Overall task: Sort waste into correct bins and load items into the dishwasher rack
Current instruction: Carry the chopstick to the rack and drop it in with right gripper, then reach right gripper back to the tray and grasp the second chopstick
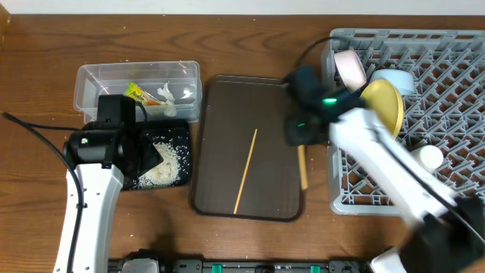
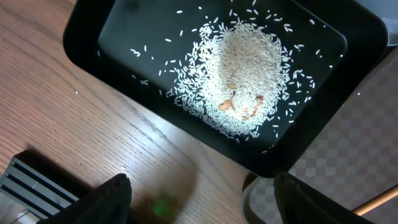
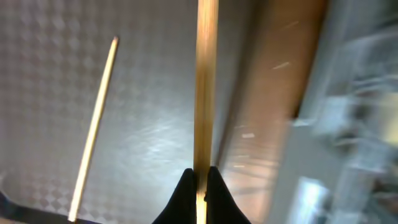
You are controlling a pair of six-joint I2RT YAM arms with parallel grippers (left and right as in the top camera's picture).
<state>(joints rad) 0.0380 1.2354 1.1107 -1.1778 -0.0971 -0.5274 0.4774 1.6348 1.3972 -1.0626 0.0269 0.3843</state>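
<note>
My right gripper (image 3: 199, 177) is shut on a wooden chopstick (image 3: 205, 81), held above the right edge of the brown tray (image 1: 220, 98), next to the grey dishwasher rack (image 1: 455, 144). In the overhead view that chopstick (image 1: 302, 168) hangs below the gripper (image 1: 298, 135). The second chopstick (image 1: 246, 171) lies on the tray; it also shows in the right wrist view (image 3: 93, 127). The rack holds the yellow plate (image 1: 384, 106), a white bowl (image 1: 348, 68), a light blue bowl (image 1: 394, 80) and a pale cup (image 1: 429, 157). My left gripper (image 2: 199, 199) is open and empty over the black bin (image 2: 112, 62), which holds rice (image 2: 242, 74). The clear bin (image 1: 91, 80) holds the snack wrapper (image 1: 139, 94) and tissue bits (image 1: 168, 95).
The brown tray lies between the two bins and the rack. The rack's left wall (image 1: 337, 182) is close to my right gripper. The left arm's cable (image 1: 38, 140) runs across the table at the left.
</note>
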